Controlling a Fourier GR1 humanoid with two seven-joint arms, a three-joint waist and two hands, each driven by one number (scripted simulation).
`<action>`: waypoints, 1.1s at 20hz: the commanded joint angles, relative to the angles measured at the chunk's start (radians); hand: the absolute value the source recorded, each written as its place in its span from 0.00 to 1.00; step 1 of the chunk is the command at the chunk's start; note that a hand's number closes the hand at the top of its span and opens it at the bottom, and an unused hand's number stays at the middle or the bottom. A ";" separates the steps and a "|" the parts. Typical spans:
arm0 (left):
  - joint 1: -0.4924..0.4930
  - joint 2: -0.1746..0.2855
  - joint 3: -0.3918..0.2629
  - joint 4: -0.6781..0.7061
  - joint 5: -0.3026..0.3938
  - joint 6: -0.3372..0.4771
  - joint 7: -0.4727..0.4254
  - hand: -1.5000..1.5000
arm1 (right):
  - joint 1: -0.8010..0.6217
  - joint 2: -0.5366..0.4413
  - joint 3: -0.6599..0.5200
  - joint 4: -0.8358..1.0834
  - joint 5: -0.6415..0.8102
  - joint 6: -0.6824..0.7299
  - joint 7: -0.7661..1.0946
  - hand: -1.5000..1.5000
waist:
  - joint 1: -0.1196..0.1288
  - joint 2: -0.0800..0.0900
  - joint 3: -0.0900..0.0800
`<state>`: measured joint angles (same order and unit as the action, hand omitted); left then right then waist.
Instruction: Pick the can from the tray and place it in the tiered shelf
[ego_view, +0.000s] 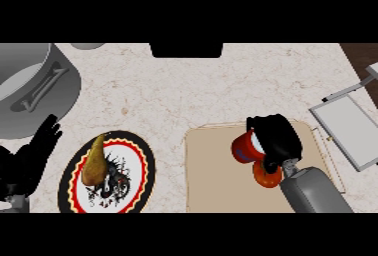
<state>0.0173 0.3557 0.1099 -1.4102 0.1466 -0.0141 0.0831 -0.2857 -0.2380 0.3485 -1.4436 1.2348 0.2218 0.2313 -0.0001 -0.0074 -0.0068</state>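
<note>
Right hand (275, 136), fingers curled round the red cylindrical can (241, 149) over the flat beige tray (214, 172); the grey metal tiered shelf (353, 129) lies to its right.

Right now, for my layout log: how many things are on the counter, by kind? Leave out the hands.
Cans: 1, red can in the right hand
Fruit: 2, pear and what looks like an orange
Plate: 1
Tray: 1
Pot: 1
Tiered shelf: 1
Total: 7
Uncounted: grey shape and black shape cut off at top edge.
</note>
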 joint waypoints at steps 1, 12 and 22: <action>0.011 0.004 0.009 -0.011 -0.002 0.002 -0.003 0.50 | -0.008 0.020 -0.172 0.001 -0.029 -0.031 0.151 1.00 | -0.008 0.005 0.007; -0.008 -0.011 0.001 -0.027 -0.003 0.008 0.038 0.50 | -0.191 0.122 -0.481 -0.073 0.040 -0.091 0.761 1.00 | -0.006 0.002 0.006; -0.011 -0.019 0.007 -0.027 -0.021 0.011 0.040 0.50 | -0.234 0.194 -0.508 -0.511 0.029 -0.034 0.900 1.00 | -0.009 0.001 0.007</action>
<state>0.0125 0.3563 0.1309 -1.4100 0.1417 -0.0264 0.0952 -0.5055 -0.0602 -0.1552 -1.8081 1.2602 0.1525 1.0305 -0.0103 -0.0058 -0.0007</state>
